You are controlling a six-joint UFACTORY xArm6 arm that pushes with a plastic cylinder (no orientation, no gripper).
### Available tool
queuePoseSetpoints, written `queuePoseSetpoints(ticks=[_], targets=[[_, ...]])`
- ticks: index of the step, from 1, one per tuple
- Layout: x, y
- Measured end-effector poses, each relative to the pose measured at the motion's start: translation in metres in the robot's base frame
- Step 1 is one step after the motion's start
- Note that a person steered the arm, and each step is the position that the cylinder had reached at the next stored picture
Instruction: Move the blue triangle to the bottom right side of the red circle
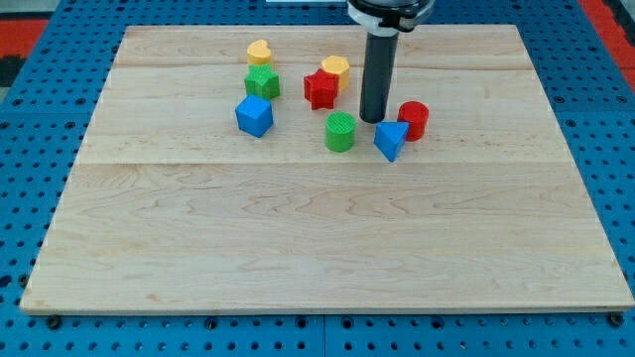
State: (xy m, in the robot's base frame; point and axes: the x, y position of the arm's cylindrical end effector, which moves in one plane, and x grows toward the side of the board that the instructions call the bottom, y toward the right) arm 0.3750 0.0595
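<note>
1. Where the rod comes down from the view's top, my tip (373, 120) rests on the board (317, 238), just above and left of the blue triangle (390, 140), close to it; contact cannot be told. The rod has no jaws and holds nothing.
2. Blue triangle: right of board centre, upper half, touching or nearly touching the red circle (414, 119) at that block's lower left.
3. Red circle: just right of my tip, apart from it.
4. Green circle (340, 131): left of the blue triangle, a small gap between.
5. Red star (320, 89): above the green circle, touching the yellow hexagon (335, 70) at its upper right.
6. Blue cube (254, 115): well left of the green circle.
7. Green block (262, 82), shape unclear: just above the blue cube.
8. Yellow heart (259, 53): directly above the green block, touching it.
</note>
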Motion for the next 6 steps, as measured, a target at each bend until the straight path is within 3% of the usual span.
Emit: queuePoseSetpoints(ticks=[4, 6], targets=[[0.034, 0.01], [0.042, 0.047]])
